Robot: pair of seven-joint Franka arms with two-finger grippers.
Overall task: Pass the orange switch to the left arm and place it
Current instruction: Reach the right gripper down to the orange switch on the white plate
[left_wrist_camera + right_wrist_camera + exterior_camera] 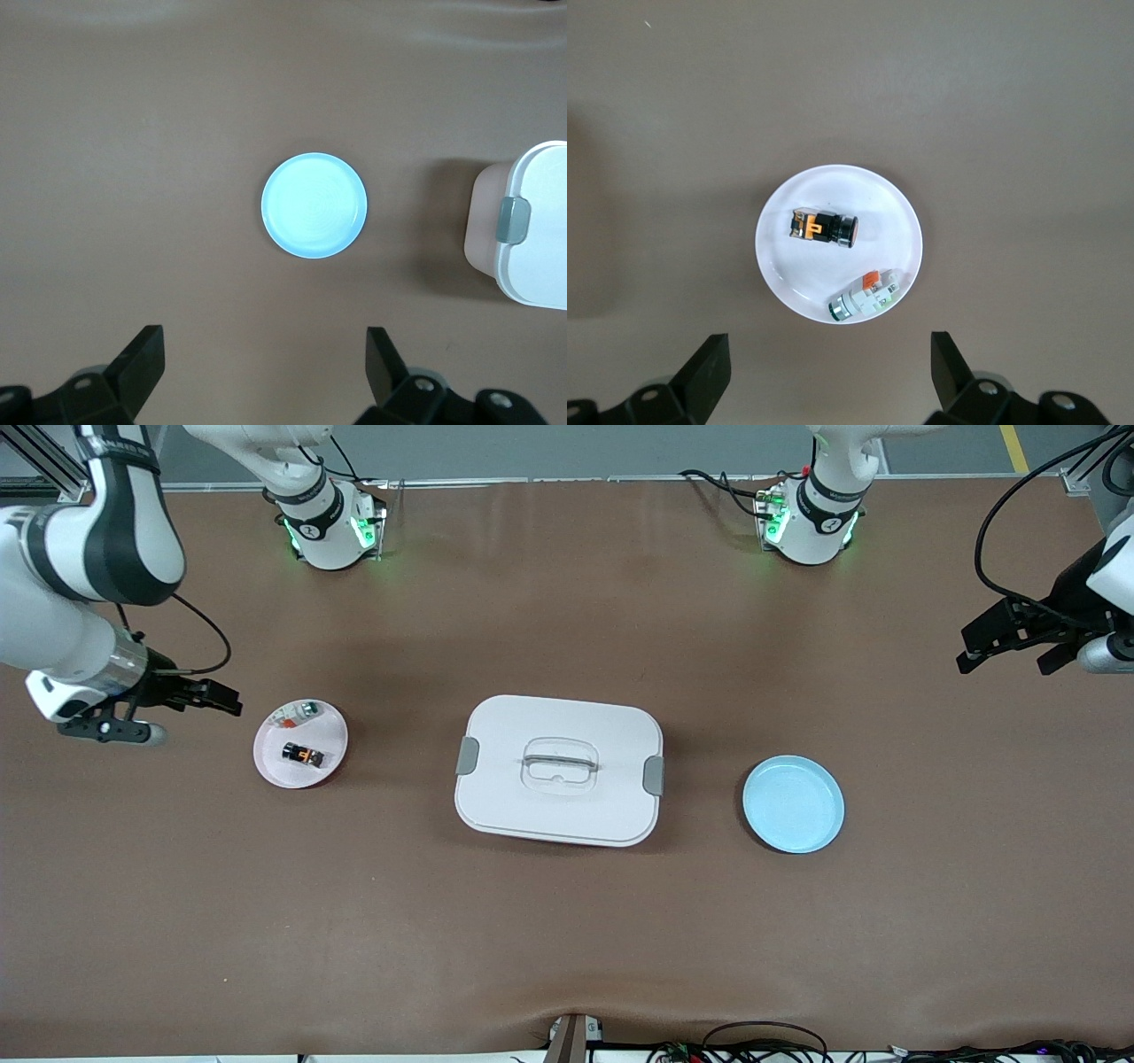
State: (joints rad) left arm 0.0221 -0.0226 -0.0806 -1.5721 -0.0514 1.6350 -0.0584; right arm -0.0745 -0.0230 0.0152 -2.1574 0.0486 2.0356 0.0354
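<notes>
A brown bench [567, 921] carries one box, two plates and two small parts. The single white box [558, 771] sits mid-bench, lid on, with two grey latches. One pink plate [330, 726] lies toward the right arm's end; on it rest the one orange switch [303, 755] and, just beside it and farther from the front camera, one white piece [295, 711]. One blue plate [793, 804] lies toward the left arm's end. The right tool [221, 698] hangs beside the pink plate, fingers spread and holding nothing. The left tool [983, 646] hangs over bare bench at the left arm's end, also spread wide.
</notes>
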